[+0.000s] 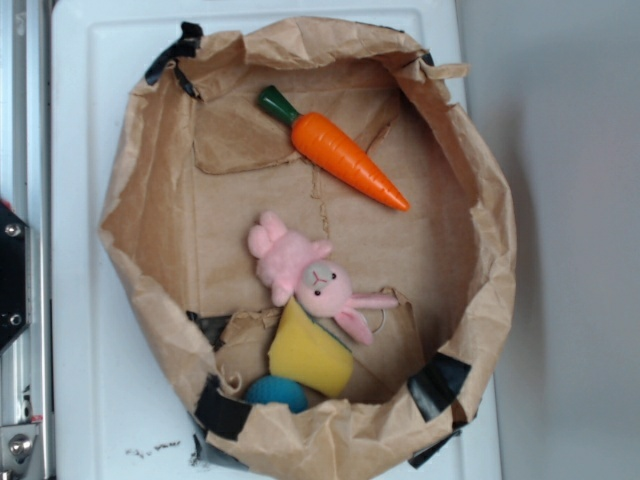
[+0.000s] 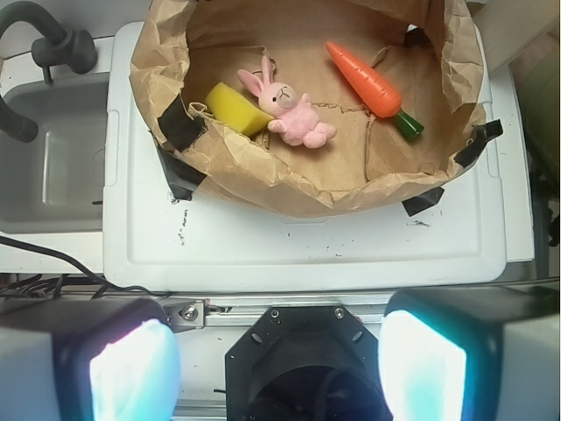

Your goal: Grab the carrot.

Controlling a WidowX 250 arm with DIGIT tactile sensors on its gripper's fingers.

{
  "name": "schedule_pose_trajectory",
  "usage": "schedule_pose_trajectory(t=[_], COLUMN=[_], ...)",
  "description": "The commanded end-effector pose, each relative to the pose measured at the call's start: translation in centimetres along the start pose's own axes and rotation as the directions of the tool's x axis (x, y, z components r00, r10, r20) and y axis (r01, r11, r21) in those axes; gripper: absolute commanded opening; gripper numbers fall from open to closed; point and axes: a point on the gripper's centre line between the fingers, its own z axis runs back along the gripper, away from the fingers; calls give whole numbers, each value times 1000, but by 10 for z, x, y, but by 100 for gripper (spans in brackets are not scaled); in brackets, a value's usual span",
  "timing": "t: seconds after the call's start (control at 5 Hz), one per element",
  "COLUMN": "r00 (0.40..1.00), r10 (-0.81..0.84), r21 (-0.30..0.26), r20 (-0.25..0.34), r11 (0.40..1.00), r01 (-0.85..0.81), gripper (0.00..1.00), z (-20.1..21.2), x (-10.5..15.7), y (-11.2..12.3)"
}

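The carrot [image 1: 338,152] is lying diagonally in the upper part of the brown paper bag [image 1: 150,190], its green cap pointing toward the rim; the pink bunny [image 1: 308,280] is sitting just below it, overlapping a yellow sponge [image 1: 308,358]. The fingers [image 2: 422,368] are hanging released and empty, well back from the bag, which is resting on the white counter [image 2: 307,246].
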Motion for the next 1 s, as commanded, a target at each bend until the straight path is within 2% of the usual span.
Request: schedule_pose_trajectory(t=[0.0, 0.2, 0.4, 0.6, 0.8], r00=[1000, 992, 991, 997, 997], r10=[0, -102, -89, -43, -43], r21=[0, -83, -81, -60, -60], r20=[0, -78, -96, -63, -63], r11=[1000, 992, 993, 997, 997], r01=[0, 96, 81, 40, 40], gripper=[100, 100, 100, 100, 100], z=[0, -3, -11, -28, -28], x=[0, 14, 21, 70, 70], y=[0, -14, -10, 24, 24])
